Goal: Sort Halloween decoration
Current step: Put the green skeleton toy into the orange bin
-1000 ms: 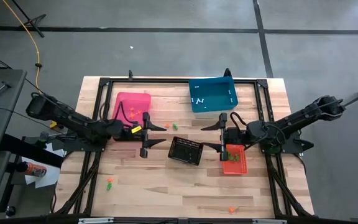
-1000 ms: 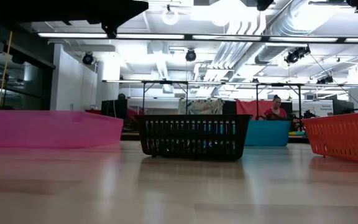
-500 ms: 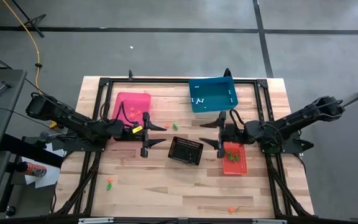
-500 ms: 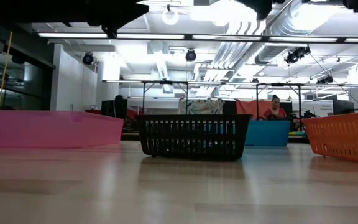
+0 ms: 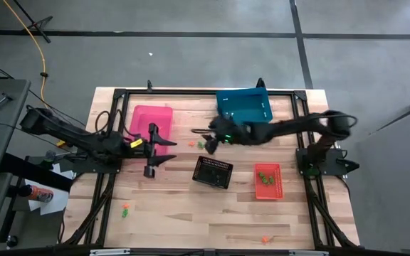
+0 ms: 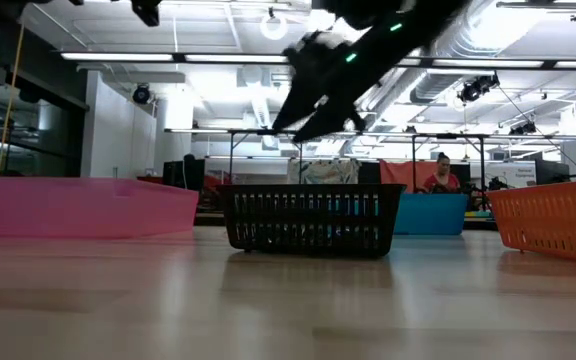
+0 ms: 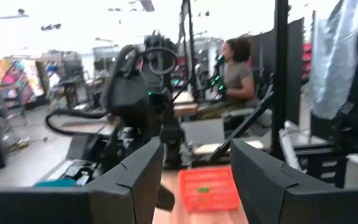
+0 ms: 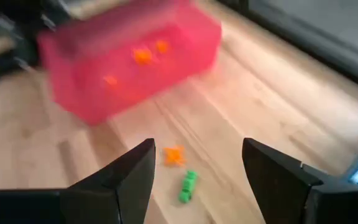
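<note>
In the high view the left arm enters from the left edge of the frame and is held high and nearly level, reaching toward the centre. Its hand sits left of centre, the two dark fingers spread apart, one above the other in the frame and both pointing to the right, with nothing between them.

The right arm rises from its base at the right, bends at an elbow in the upper right, and stretches far leftward across the middle of the frame. Its hand hangs just above centre, fingers parted and empty. In the low view this hand shows at the upper centre, angled downward to the left.
</note>
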`<state>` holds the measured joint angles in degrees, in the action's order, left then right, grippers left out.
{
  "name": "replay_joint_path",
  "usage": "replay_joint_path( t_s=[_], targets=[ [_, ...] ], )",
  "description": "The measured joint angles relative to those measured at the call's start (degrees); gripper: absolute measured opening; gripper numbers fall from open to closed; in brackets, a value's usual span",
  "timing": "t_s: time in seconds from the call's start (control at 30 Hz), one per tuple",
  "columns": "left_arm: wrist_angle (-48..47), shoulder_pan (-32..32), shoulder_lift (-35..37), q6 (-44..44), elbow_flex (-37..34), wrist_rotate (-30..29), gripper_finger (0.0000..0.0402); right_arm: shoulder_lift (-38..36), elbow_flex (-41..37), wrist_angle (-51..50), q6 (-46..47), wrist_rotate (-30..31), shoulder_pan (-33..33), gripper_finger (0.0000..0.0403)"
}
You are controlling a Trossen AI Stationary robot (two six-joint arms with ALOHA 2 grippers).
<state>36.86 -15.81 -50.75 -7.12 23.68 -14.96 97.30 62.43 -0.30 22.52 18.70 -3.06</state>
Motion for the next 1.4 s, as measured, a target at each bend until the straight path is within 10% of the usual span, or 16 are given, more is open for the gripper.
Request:
replay_joint_path(
  t_s=[0.43,1.4],
  targets=[
    [-6.4,-2.2,3.9,2.4,0.0,-2.3,0.0173,19.5,24.3,-27.0,-4.4,-3.2,-4.1,0.0236],
    [-3.8,-8.0,11.3,0.9,0.0,-2.2,0.0172,27.1,24.8,-25.3,7.2,-5.3,-1.9,0.0202]
  ],
)
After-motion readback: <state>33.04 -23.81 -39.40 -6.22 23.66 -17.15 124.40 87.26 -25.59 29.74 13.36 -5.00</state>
